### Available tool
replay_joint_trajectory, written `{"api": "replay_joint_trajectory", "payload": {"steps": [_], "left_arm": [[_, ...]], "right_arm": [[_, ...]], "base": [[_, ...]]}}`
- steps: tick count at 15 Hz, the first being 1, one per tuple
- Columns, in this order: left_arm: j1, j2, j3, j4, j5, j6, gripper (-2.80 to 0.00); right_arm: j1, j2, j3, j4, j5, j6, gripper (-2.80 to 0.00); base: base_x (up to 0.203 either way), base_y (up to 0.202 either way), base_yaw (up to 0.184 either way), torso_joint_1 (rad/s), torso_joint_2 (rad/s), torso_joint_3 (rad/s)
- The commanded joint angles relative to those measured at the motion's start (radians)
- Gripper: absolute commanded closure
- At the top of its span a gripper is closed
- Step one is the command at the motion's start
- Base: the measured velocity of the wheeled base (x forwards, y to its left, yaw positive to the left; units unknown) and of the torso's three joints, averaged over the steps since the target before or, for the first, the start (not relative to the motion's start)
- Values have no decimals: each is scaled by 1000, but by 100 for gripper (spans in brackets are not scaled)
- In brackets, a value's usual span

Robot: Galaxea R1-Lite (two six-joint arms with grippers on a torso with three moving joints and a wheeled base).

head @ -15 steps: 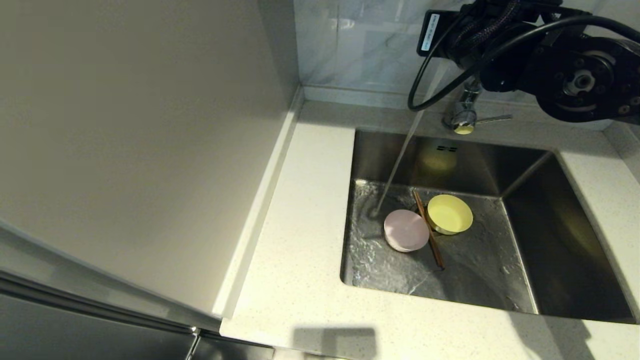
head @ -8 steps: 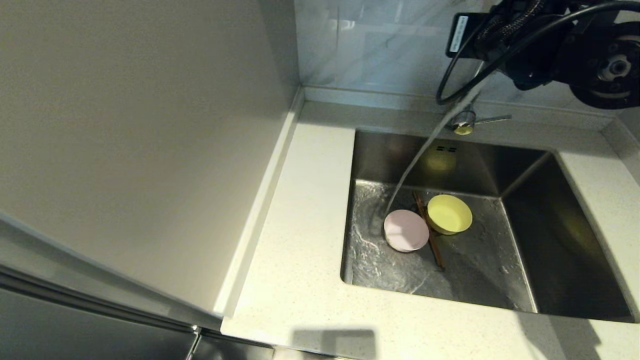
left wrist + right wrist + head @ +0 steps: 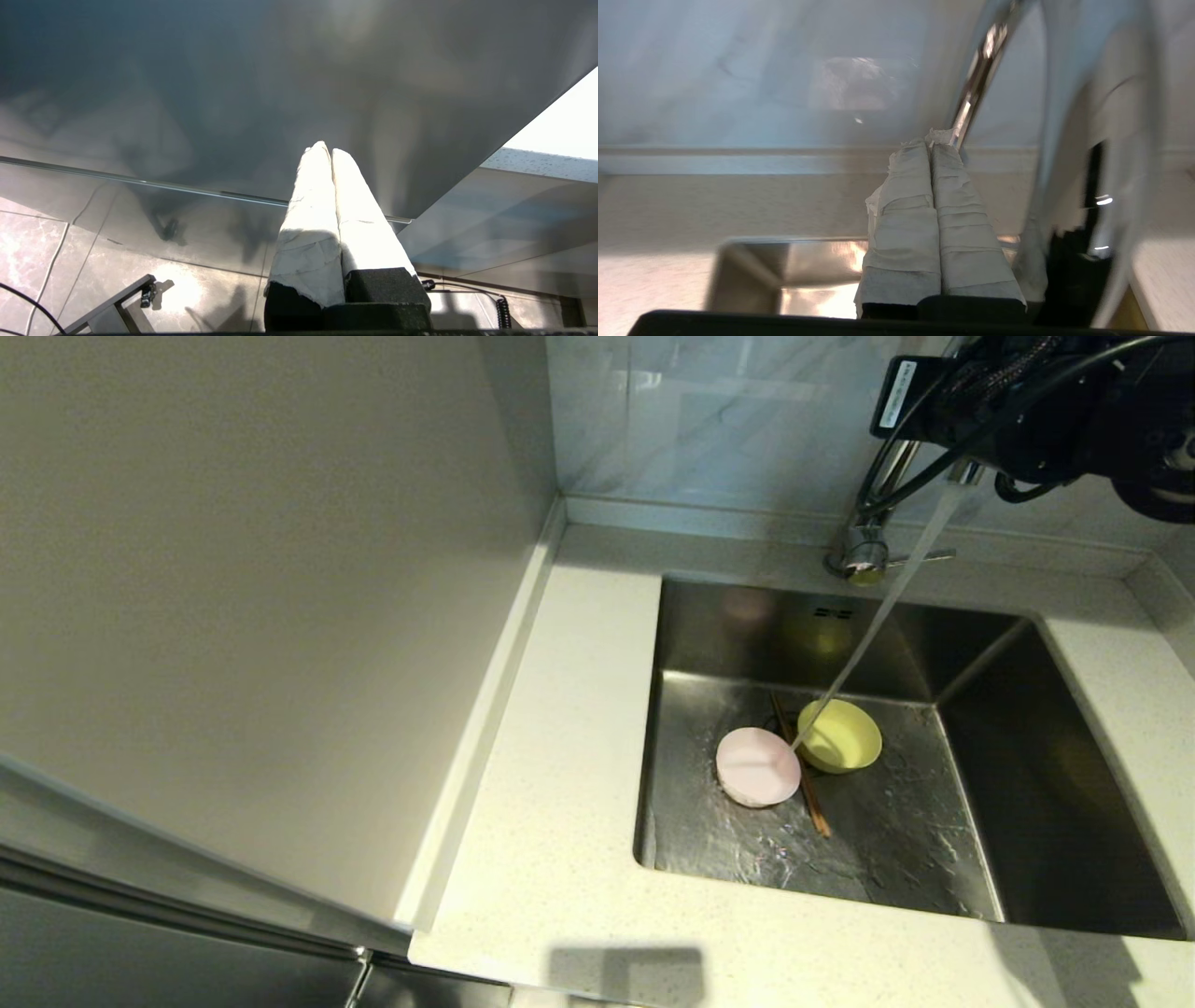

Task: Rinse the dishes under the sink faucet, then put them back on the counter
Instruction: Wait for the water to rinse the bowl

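Right end effector [image 3: 930, 147], fingers pressed together, holding nothing, tips against the tall chrome gooseneck faucet [image 3: 887, 476]. Water running, striking between the small pale-pink round dish [image 3: 756, 765] and small pale-yellow round bowl [image 3: 840, 735]; thin brown wooden chopsticks [image 3: 810, 798] between them, all on the brushed-steel sink [image 3: 887, 859] floor. Left end effector [image 3: 331, 151] pressed together, parked below the tabletop [image 3: 560, 859].

Risk: nudging the spout further may carry the stream past the dishes, leaving the pink dish poorly rinsed.

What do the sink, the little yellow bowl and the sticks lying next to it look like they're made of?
The sink looks like brushed stainless steel: grey, with soft streaky reflections on its walls. The yellow bowl has a smooth, even matte colour, so plastic or glazed ceramic; the look leaves that open. The chopsticks are thin, brown and dull, probably wood or bamboo.
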Motion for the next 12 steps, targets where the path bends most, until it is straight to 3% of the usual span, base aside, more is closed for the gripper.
{"api": "replay_joint_trajectory", "payload": {"steps": [1,5,8,12], "left_arm": [[0,-3,0,0,0,0,0],[0,-3,0,0,0,0,0],[0,-3,0,0,0,0,0],[0,-3,0,0,0,0,0]], "right_arm": [[19,-41,0,9,29,-2,0],[63,-188,0,106,130,-4,0],[62,-292,0,178,152,-5,0],[-115,-344,16,213,173,-5,0]], "base": [[0,0,0,0,0,0],[0,0,0,0,0,0],[0,0,0,0,0,0],[0,0,0,0,0,0]]}}
